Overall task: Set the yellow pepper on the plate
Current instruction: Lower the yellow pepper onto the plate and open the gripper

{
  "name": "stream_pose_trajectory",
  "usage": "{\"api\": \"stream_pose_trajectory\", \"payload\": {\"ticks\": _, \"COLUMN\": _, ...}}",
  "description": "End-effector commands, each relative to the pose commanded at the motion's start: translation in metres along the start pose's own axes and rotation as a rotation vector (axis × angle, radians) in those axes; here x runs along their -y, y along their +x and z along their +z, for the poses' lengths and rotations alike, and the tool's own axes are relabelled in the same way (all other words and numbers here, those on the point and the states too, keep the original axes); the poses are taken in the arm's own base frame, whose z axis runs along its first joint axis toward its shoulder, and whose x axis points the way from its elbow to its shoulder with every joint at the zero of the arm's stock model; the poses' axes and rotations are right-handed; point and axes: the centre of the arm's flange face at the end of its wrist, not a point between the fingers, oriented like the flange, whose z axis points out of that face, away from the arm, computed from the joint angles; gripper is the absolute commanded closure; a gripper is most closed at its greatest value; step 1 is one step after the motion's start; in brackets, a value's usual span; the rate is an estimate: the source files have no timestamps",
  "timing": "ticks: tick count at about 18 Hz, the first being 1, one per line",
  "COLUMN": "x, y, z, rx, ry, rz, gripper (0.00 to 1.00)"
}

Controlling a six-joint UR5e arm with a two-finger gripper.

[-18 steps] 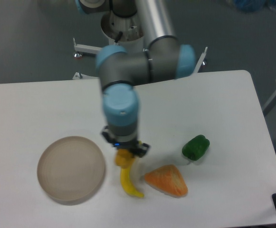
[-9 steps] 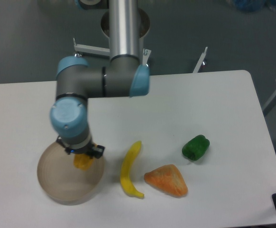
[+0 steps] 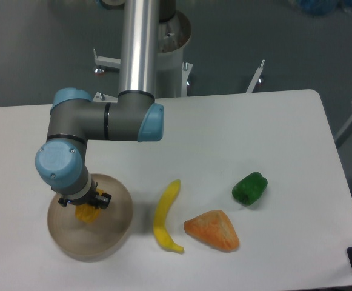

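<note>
Nearest the camera, the plate (image 3: pixel 112 233) lies on the desk (image 3: pixel 272 133) directly beneath the gripper (image 3: pixel 85 204), its rim hidden by the arm at the upper left. The gripper is clenched on the yellow pepper (image 3: pixel 88 213), which hangs just under it over the plate's middle; whether the pepper already touches the plate surface cannot be told from this view. To finish well, the gripper should descend straight down until the pepper rests on the plate, then part its jaws without any sideways drag, and rise vertically so the blocky, lobed pepper does not tip or roll toward the low rim. To one side of the gripper, off the plate, lie a banana (image 3: pixel 165 213) and an orange lump (image 3: pixel 213 231), with a green pepper (image 3: pixel 249 188) farther out, all well apart from the drop spot.
</note>
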Motion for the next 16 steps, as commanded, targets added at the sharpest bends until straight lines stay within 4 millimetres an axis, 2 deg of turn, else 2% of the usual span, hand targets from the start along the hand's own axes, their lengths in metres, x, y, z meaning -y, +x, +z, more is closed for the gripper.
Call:
{"api": "stream_pose_trajectory", "payload": {"ticks": 9, "x": 0.003, "y": 0.003, "z": 0.011, "rx": -0.001, "ry": -0.014, "rz": 0.007, "gripper": 0.53}}
{"api": "stream_pose_trajectory", "payload": {"ticks": 11, "x": 0.003, "y": 0.004, "z": 0.009, "rx": 0.0, "ry": -0.008, "rz": 0.006, "gripper": 0.37}}
{"api": "stream_pose_trajectory", "payload": {"ticks": 13, "x": 0.003, "y": 0.003, "z": 0.007, "rx": 0.003, "ry": -0.004, "rz": 0.009, "gripper": 0.08}}
{"api": "stream_pose_trajectory", "payload": {"ticks": 14, "x": 0.003, "y": 0.004, "z": 0.006, "rx": 0.003, "ry": -0.003, "rz": 0.011, "gripper": 0.0}}
{"api": "stream_pose_trajectory", "payload": {"ticks": 16, "x": 0.002, "y": 0.004, "z": 0.001, "rx": 0.002, "ry": 0.004, "rz": 0.009, "gripper": 0.0}}
